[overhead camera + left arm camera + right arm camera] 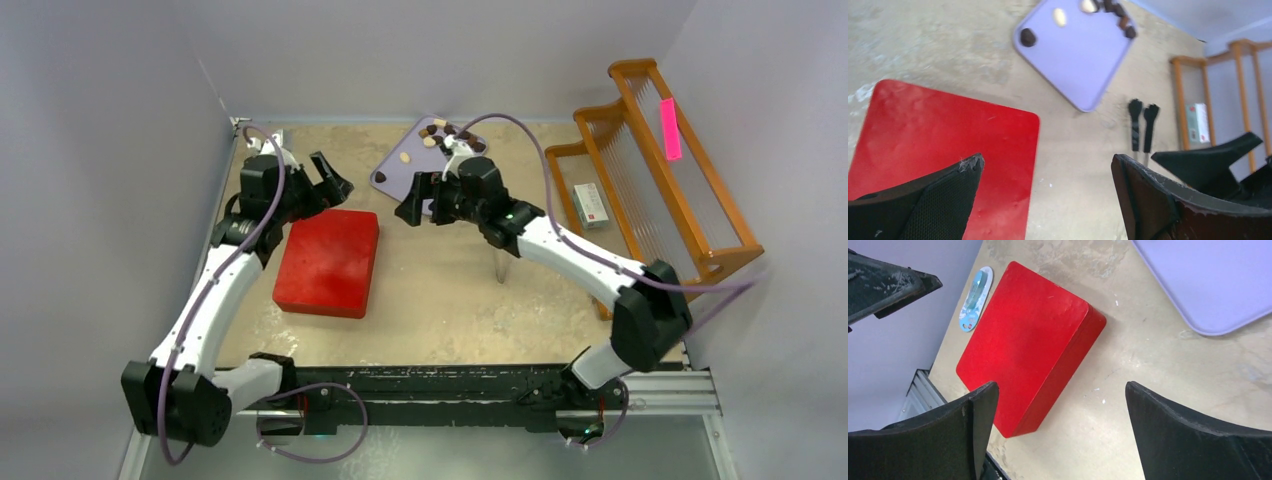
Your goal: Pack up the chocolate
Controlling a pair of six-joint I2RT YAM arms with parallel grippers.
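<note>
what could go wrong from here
The box looks shut, so nothing can be packed until it is opened.
The chocolates are tiny and bunched at the tray's far edge; a gripper may knock some off.
The left gripper and right gripper, both open, hang close together and could clash.

plain pale grey-lilac walls (400, 50) box in a scuffed tan tabletop (450, 310). orange wooden rack (660, 190) sits at the right wall, pink tag (670, 128) on it. light looks soft and even, i think.
</note>
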